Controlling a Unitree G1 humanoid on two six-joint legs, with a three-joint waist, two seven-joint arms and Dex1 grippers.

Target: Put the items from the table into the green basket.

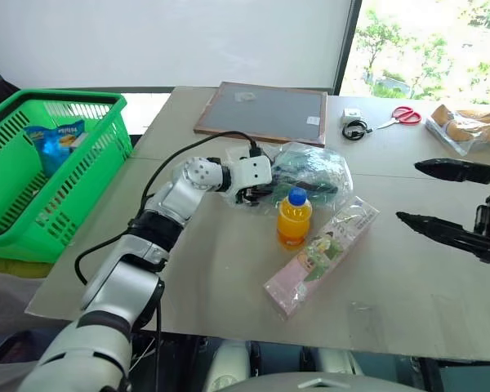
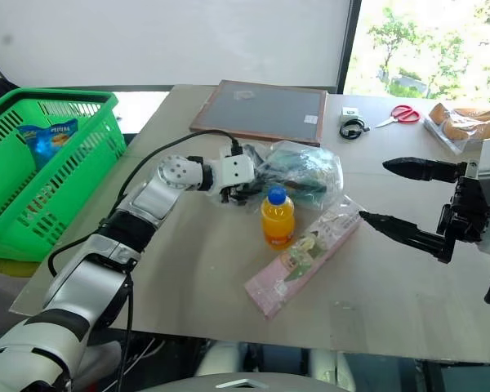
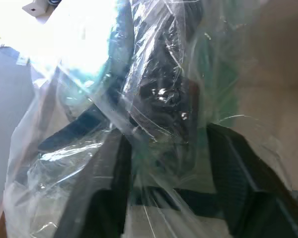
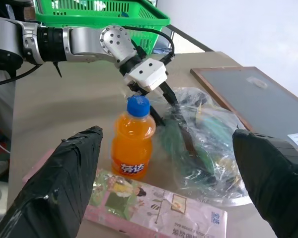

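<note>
**A:** Where's my left end effector right now?

**B:** At the near-left edge of the large see-through plastic bag, in the middle of the worktop. On my left wrist feed both black fingers sit pressed into the crinkled film, with dark and green contents bunched between them. I'd call it still closing on the bag, though the bag lies on the worktop.

**A:** And the right one?

**B:** My right end effector hangs above the worktop's right side, fingers spread wide and holding nothing, pointing toward the items.

**A:** Where are the other items?

**B:** The small orange-juice bottle stands upright with its blue cap on, just in front of the bag and touching it or nearly so. The long pink packet lies flat and slanted, just beside the bottle on its right.

**A:** The basket?

**B:** The green basket sits off the worktop's left edge, well apart from the items. A blue snack packet is inside it.

**A:** Anything else on the worktop?

**B:** A framed dark board behind the bag, and red scissors, a small coiled cable and a bag of bread at the far right.
</note>
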